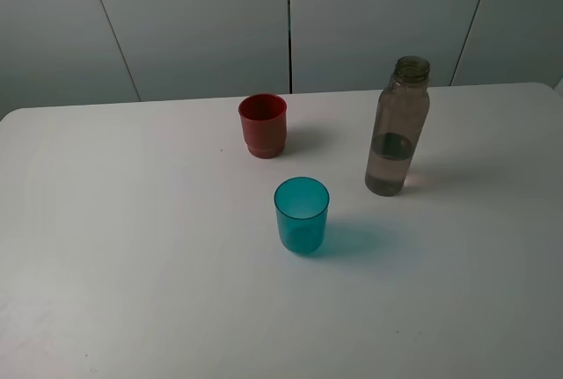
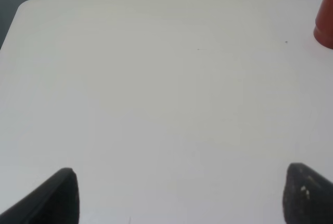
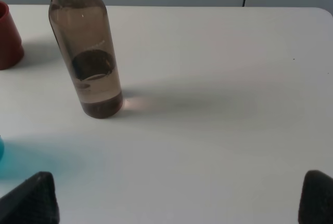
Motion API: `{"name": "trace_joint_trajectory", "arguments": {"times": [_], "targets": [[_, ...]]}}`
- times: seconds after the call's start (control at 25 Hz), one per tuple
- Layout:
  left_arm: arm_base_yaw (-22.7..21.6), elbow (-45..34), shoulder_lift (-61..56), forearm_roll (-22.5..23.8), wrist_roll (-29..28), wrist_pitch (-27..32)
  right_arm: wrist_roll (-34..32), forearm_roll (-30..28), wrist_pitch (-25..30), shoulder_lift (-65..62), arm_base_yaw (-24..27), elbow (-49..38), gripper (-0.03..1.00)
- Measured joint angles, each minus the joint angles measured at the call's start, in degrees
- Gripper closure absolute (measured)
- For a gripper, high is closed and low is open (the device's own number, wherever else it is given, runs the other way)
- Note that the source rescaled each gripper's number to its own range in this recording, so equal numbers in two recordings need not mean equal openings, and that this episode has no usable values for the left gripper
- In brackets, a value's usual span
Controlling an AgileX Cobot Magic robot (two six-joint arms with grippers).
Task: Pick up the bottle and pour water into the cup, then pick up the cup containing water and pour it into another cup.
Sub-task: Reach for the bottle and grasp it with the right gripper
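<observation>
Looking over the white surface (image 1: 132, 265), you have every step left. The tall smoky grey-brown plastic bottle (image 1: 398, 128) stands upright at the right, part full. The translucent teal tumbler (image 1: 301, 216) and the opaque red cup (image 1: 262, 126) behind it look empty. The left gripper (image 2: 179, 198) and right gripper (image 3: 179, 198) gape wide, holding nothing.

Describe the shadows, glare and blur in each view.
Exterior high: sharp; the bottle, teal cup and red cup throw soft shadows rightward, the teal one tinted. Left wrist: flat even light on the table; left gripper dark, blurred. Right wrist: bright pinkish spot beside the bottle's base; right gripper out of focus.
</observation>
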State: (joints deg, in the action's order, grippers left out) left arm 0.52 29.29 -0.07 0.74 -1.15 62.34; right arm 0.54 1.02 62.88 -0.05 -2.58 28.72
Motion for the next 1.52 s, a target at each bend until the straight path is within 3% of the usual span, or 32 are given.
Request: {"name": "trace_joint_trajectory", "arguments": {"times": [0.84,1.24,1.52], "targets": [[0.0,0.0,0.0,0.0,0.0,0.0,-0.54,-0.27,0.0,0.39,0.0,1.44,-0.03],[0.0,0.0,0.0,0.0,-0.12,0.0,3.03,-0.69,0.03,13.93,0.0,7.88,-0.03],[0.0,0.0,0.0,0.0,-0.12,0.0,4.89,0.07,-4.35,19.73,0.0,8.64,-0.03]]}}
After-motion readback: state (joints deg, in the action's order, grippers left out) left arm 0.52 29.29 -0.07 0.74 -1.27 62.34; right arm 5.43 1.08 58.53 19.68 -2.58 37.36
